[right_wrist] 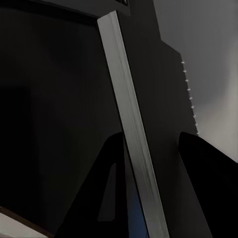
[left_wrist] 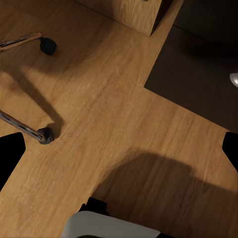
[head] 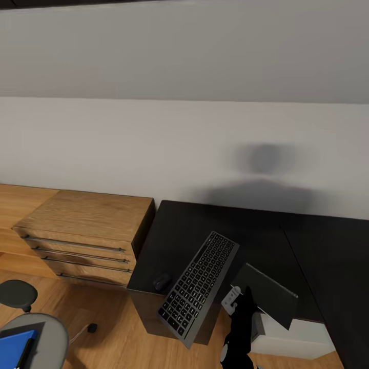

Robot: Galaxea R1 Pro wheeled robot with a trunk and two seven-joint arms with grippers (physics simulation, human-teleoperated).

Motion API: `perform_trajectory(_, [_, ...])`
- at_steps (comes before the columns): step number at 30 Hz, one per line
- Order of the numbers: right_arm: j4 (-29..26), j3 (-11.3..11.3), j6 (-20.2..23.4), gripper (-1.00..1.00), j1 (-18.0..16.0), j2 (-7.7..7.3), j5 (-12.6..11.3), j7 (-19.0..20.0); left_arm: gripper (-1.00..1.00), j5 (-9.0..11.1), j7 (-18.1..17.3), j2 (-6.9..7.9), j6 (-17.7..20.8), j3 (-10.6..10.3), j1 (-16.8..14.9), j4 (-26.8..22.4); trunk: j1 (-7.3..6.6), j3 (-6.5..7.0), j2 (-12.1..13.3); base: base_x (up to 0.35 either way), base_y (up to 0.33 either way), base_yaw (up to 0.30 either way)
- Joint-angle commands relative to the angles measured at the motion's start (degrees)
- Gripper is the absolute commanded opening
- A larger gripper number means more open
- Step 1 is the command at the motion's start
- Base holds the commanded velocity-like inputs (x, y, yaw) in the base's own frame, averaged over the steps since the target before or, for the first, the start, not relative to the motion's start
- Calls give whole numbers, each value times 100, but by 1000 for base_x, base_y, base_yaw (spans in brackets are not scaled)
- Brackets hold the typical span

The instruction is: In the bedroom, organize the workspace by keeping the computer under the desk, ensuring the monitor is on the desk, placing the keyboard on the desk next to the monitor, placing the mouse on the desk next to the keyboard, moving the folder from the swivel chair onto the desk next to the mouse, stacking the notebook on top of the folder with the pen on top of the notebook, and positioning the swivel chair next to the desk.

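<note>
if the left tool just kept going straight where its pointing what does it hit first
Most likely the bare wooden floor: the left wrist view looks down between the left tool's fingers onto planks. The swivel chair's chrome legs and castors lie off to one side, the desk's dark edge further off. Depth is unclear.

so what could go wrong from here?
1. The keyboard is tilted and juts past the desk front edge; the right gripper is only at the notebook's thin edge, so it might slip or drop.
2. The mouse sits at the desk corner beside it; swinging the keyboard could knock it off.
3. The notebook also overhangs nearby.
</note>
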Motion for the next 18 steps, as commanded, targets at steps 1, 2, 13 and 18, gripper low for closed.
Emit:
perform_trajectory(1, [2,8,39,-100,-4,0,26,-9,100,55,-49,-1,-11,15,-3,4,23,-25,-46,0,0,0])
perform_trajectory(2, [2,10,39,-100,-4,0,26,-9,100,55,-48,-1,-11,15,-3,4,45,-43,-86,0,0,0])
perform_trajectory(13, [4,15,39,-100,-4,0,26,-9,100,55,-43,-1,-11,15,-3,4,287,-240,-527,0,0,0])
perform_trajectory(18, [4,16,39,-100,-4,0,26,-9,100,55,-43,-1,-11,15,-3,4,397,-330,-728,0,0,0])
